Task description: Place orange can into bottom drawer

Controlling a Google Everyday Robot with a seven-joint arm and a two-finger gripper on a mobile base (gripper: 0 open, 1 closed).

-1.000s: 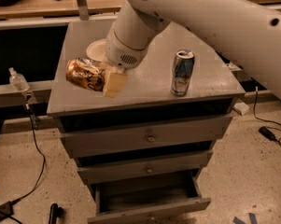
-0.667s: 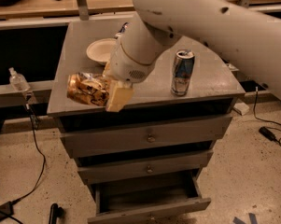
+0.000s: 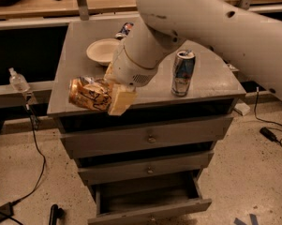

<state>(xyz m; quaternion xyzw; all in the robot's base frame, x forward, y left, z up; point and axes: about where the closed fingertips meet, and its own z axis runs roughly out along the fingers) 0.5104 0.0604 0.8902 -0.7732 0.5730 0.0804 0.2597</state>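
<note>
Above the open bottom drawer [image 3: 150, 213], the orange can [image 3: 88, 93] is pinched sideways by the gripper [image 3: 113, 89].
It has been carried forward to the cabinet [image 3: 206, 86] top's front edge.

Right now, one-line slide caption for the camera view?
The gripper, jaws shut on the orange can, at the front edge of the cabinet; bottom drawer open below.

- Orange can [image 3: 88, 93]: shiny, whitish patterning, lying sideways, clamped in my gripper [image 3: 111, 94] above the cabinet top's front-left edge.
- Bottom drawer [image 3: 150, 212]: grey, pulled open.
</note>
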